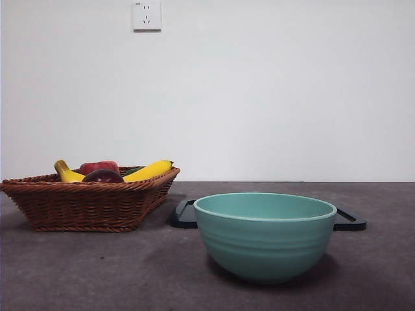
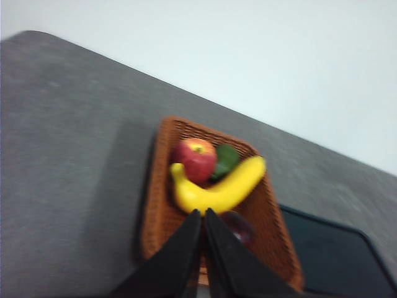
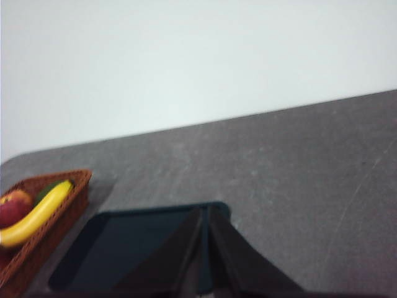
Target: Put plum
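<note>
Basket (image 1: 84,204) sits left w/ plum (image 1: 102,176), banana (image 1: 148,171), apple (image 1: 98,166) in it — bowl (image 1: 264,234) near, right of basket — tray (image 1: 349,221) just behind bowl.

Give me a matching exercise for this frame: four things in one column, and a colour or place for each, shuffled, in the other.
Things:
1. plum
2. banana
3. bowl
4. tray

Descriptions:
A. teal, standing on the table nearest the front camera
B. dark maroon, in the basket at its near edge
C. black and flat, behind the bowl
D. yellow, lying in the basket beside the apple

Pairs: 1-B, 2-D, 3-A, 4-C

Both grippers, left and right, are shut and hold nothing.
</note>
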{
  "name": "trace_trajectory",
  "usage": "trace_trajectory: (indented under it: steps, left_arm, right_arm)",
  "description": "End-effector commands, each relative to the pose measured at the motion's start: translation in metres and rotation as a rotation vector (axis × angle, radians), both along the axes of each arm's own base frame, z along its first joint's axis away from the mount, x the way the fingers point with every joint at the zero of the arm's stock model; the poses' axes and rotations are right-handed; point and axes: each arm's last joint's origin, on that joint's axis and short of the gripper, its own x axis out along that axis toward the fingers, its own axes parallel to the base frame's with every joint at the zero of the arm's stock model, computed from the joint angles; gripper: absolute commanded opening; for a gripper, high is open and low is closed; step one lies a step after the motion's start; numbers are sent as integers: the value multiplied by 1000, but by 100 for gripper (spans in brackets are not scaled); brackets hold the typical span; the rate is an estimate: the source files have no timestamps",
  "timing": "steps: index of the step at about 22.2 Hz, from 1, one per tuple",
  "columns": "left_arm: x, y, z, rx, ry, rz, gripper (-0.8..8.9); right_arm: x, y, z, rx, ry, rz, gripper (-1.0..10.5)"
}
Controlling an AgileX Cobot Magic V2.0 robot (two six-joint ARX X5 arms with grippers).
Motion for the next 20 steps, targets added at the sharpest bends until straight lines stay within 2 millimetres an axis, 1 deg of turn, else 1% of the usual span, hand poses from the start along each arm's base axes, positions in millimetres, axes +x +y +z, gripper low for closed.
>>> trace_trajectory:
  steps: [1,7,12,15,20]
  left_arm:
    - [1,-1,19,54,3,-71,10]
    - [9,-5,43,119,101,-244,10]
    - [16,-8,57,152,201,-385,10]
    - [20,-10,63,167,264,-450,10]
    - [27,-15,71,206,360,-540,10]
  right_arm:
    - [1,1,17,-56,35,39,7]
    - [13,4,46,-115,177,170,7]
    - [27,7,64,-139,289,265,7]
    - [34,9,72,-151,356,315,7]
    - [44,15,77,-169,474,430,7]
